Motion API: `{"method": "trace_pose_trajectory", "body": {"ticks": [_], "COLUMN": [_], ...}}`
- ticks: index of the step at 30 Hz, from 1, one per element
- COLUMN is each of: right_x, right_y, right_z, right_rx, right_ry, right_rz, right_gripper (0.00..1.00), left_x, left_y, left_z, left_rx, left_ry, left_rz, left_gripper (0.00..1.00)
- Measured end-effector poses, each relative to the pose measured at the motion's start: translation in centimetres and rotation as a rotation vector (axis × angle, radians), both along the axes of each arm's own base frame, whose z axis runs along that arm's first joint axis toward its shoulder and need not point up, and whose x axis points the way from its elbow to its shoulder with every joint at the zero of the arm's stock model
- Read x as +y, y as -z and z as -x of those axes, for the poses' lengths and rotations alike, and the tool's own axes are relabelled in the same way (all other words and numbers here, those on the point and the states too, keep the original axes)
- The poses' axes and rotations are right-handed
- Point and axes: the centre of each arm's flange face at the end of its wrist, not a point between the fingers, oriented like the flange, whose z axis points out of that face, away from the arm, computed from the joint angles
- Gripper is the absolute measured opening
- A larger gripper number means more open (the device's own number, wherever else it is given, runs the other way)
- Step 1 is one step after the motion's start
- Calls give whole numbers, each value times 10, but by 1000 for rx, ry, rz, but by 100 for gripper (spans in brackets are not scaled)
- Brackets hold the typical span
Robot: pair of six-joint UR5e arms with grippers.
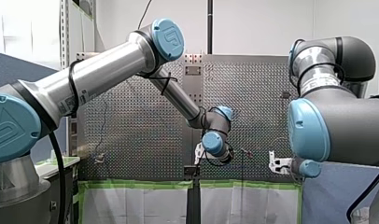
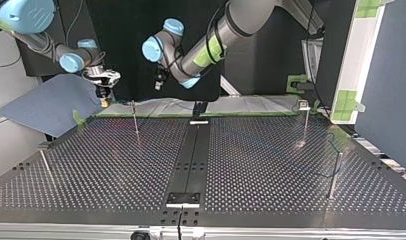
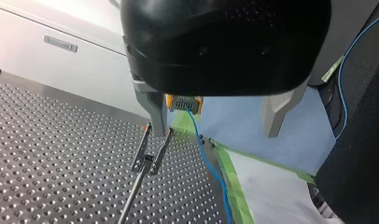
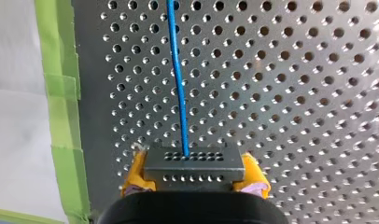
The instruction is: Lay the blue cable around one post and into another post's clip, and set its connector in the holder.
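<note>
My right gripper [image 4: 193, 181] is shut on the grey connector [image 4: 192, 163], yellow pads on both its sides. From the connector the blue cable [image 4: 178, 79] runs straight ahead over the perforated plate. In the left wrist view the same connector [image 3: 183, 102] hangs ahead between my left gripper's [image 3: 215, 133] open metal fingers, far beyond them, and the cable [image 3: 207, 161] drops along the green tape. A thin post with a forked clip [image 3: 151, 154] stands just under the left finger. In the top view my right gripper [image 2: 105, 95] hovers at the table's far left edge and my left gripper [image 2: 160, 82] hangs beside it.
Several thin posts rise from the table: one at the far left [image 2: 135, 120], one at the far right with a clip [image 2: 304, 122], one at the near right [image 2: 335, 175], one at the near left [image 2: 45, 165]. A dark rail [image 2: 191, 155] runs down the middle. Green tape [image 4: 61, 93] edges the plate.
</note>
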Motion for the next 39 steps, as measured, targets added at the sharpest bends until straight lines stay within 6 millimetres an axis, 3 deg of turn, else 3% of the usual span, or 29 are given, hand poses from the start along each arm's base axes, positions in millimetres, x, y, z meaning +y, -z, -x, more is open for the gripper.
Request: {"method": "trace_pose_trajectory", "body": {"ticks": [7, 17, 22, 27, 39], "right_x": [9, 19, 23, 24, 23], "right_y": [-19, -21, -28, -41, -44], "right_z": [6, 8, 11, 13, 11], "right_rx": [32, 29, 24, 17, 0], "right_ry": [-7, -29, -29, -30, -33], "right_rz": [41, 39, 53, 74, 82], "right_gripper": [0, 0, 0, 0, 0], "left_x": [0, 5, 6, 7, 15], "left_y": [2, 19, 32, 32, 36], "left_z": [-2, -6, -14, -24, -43], "left_rx": [6, 31, 38, 23, 28], "left_ry": [1, -2, -12, -30, -60], "left_rz": [16, 106, 157, 211, 246], "left_gripper": [100, 100, 100, 100, 100]}}
